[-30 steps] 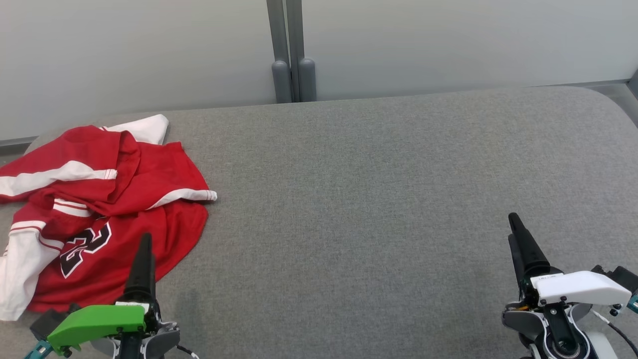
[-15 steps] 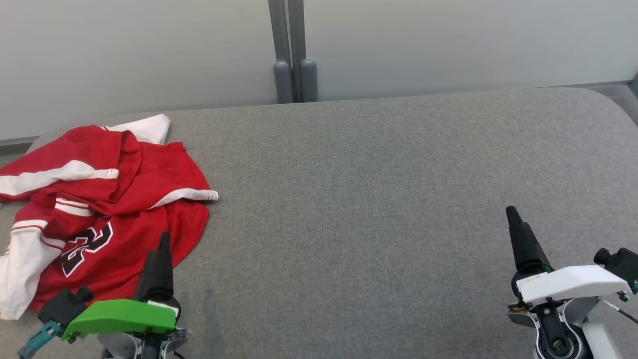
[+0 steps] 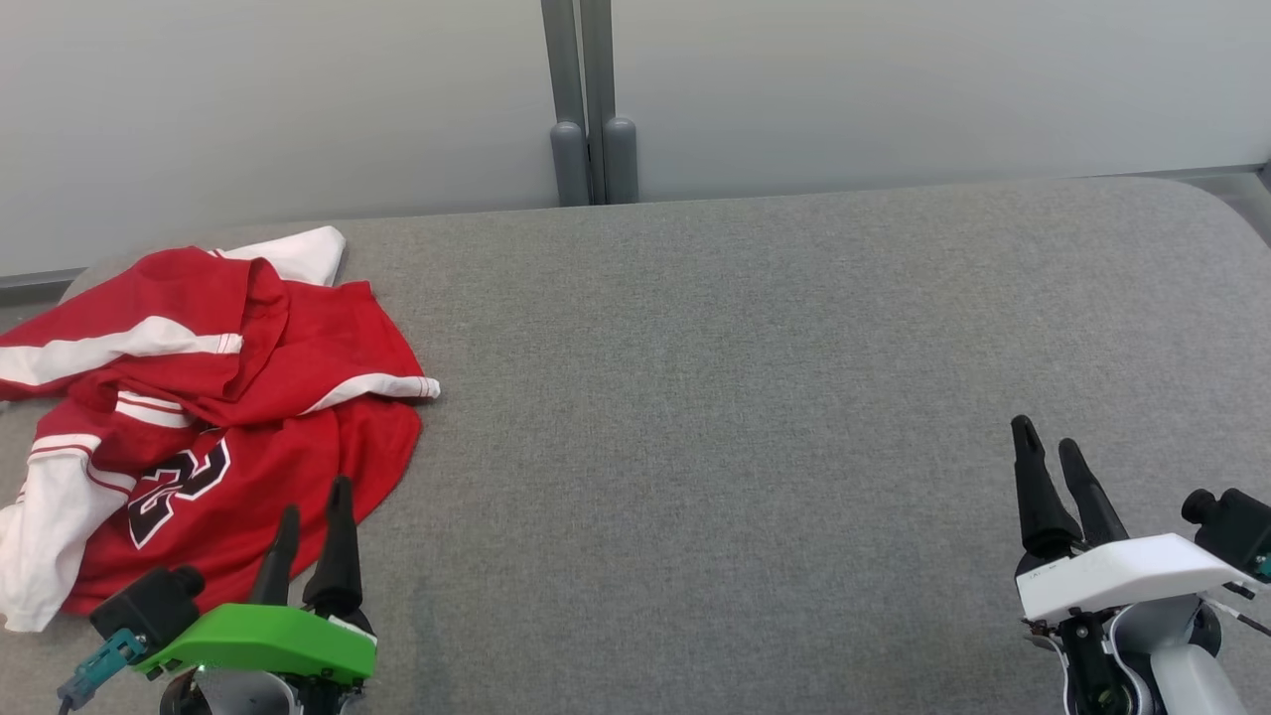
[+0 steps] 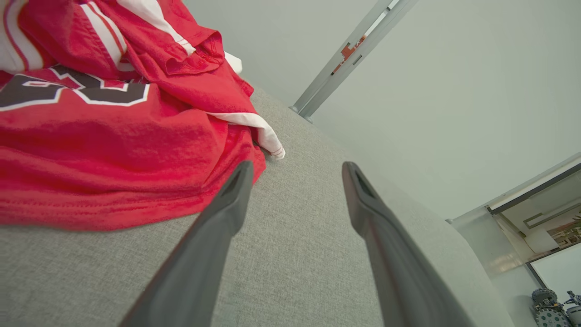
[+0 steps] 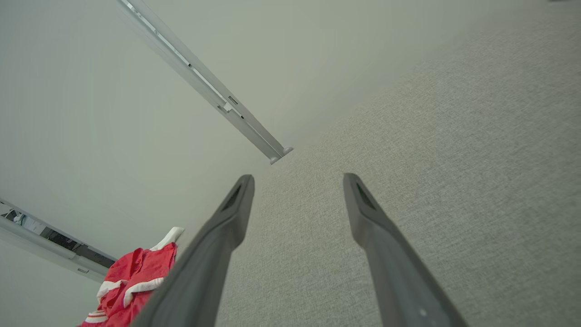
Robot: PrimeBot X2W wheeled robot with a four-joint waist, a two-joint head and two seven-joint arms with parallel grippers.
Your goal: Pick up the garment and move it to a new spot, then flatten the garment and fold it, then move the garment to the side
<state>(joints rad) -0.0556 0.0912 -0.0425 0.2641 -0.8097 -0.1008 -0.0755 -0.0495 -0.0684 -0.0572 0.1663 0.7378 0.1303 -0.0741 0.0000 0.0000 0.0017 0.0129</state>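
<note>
Garment [image 3: 328, 348] beside wide-open left end effector [image 3: 316, 498]; right end effector [image 3: 1045, 435] likewise wide-open, empty.

The jersey [image 3: 248, 377] is soft, matt red-and-white cloth with stitched hems. The tabletop [image 3: 745, 397] is covered in rough grey woven fabric. The left gripper [image 3: 316, 497] has matt dark fingers [image 3: 339, 556] and a smooth green plastic cover [image 3: 258, 641]; the post [image 3: 596, 99] looks like painted metal.

Bright, diffuse light lies evenly across the grey padded surface [image 3: 745, 397], and shadows are faint: a pale smudge beside the left gripper [image 3: 315, 497] and thin dark lines in the folds of the garment [image 3: 199, 417]. The head view is sharp. Both wrist views stretch toward their edges. In the left wrist view the garment's near hem is blurred and the fingers [image 4: 213, 236] soften toward the bottom.
</note>
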